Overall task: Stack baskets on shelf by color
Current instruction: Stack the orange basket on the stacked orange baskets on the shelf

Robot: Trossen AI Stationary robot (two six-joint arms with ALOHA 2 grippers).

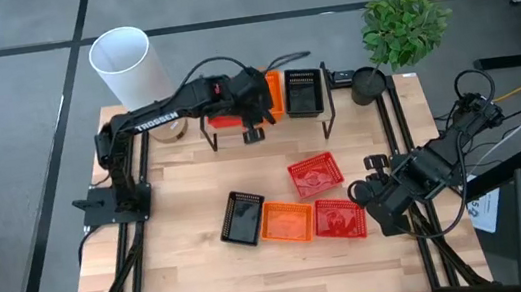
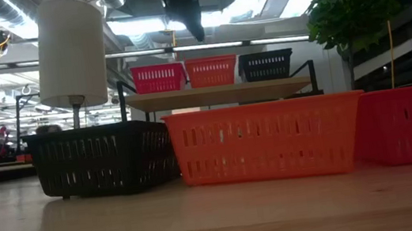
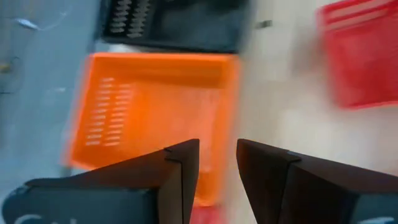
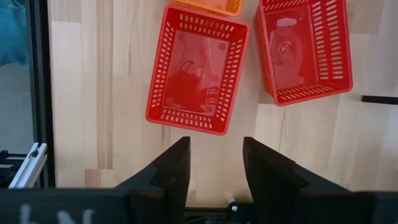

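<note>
L gripper over shelf, jaws apart, empty above orange basket; should lift straight up; R gripper part open, idle

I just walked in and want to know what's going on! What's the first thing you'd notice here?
The bright baskets stand out: on the small shelf at the table's far edge sit a red, an orange and a black basket in a row. The left gripper hangs above the orange one. Nearer the front, a black basket, an orange basket and two red baskets lie on the table, beside the waiting right gripper.
</note>
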